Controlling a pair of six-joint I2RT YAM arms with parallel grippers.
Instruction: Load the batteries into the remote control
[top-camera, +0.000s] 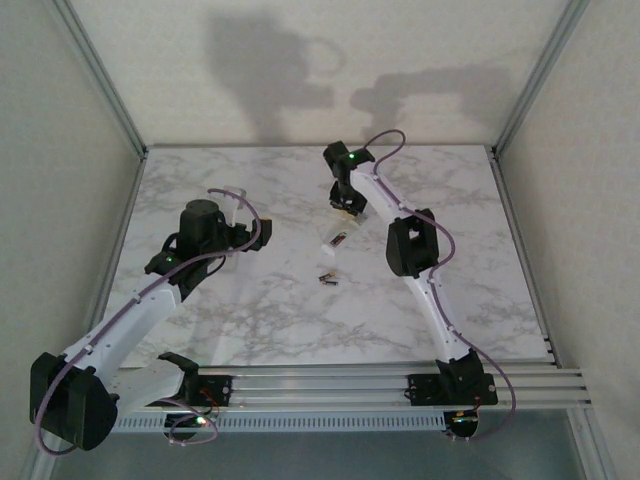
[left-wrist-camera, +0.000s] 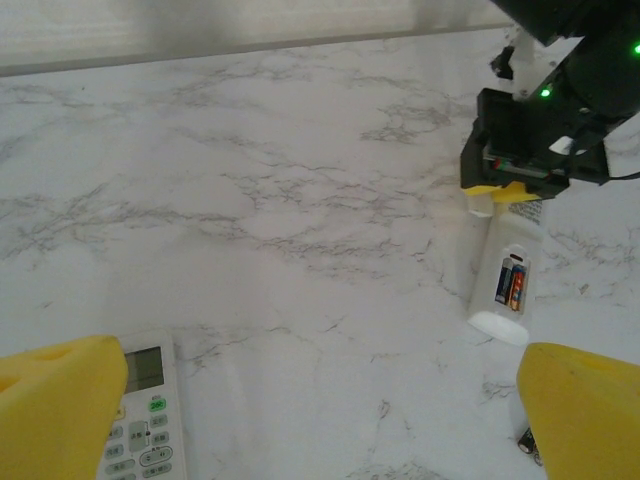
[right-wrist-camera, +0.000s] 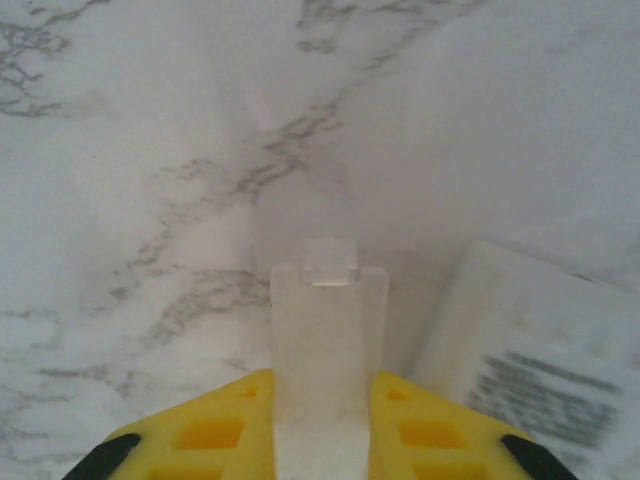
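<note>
**Cover pinched in the right gripper, open bay lying toward the near edge**

The right gripper (top-camera: 345, 208) is pinching a white battery cover (right-wrist-camera: 328, 330). Its yellow pads (right-wrist-camera: 210, 435) press the cover's two long edges, and the tabbed end pokes out ahead of the fingertips. The gripper hangs low over the middle of the table (top-camera: 250, 320), at the far end of the remote control (left-wrist-camera: 488, 275).

The remote lies back-up, with its long axis running roughly from the far edge to the near edge at a slight slant. In the right wrist view its labelled back sits just beside the cover, on the right. The open bay is farther down the body, on the near-edge side of the gripper, and two cells (left-wrist-camera: 510, 285) lie lengthwise in it, side by side.

The cover is therefore off to one side of the bay and short of it along the remote. Seating it would, I judge, call for a shift toward the near edge, with the cover's long axis squared to the remote's.

Two loose batteries (top-camera: 327, 278) lie on bare marble past the remote's near end, apart from it and between the arms. I cannot tell which pair is meant for the bay.

The left gripper (left-wrist-camera: 320, 400) is spread wide above a second remote (left-wrist-camera: 140, 420) toward the left edge, well apart from the bay. The right arm is plainly the nearer one.
</note>
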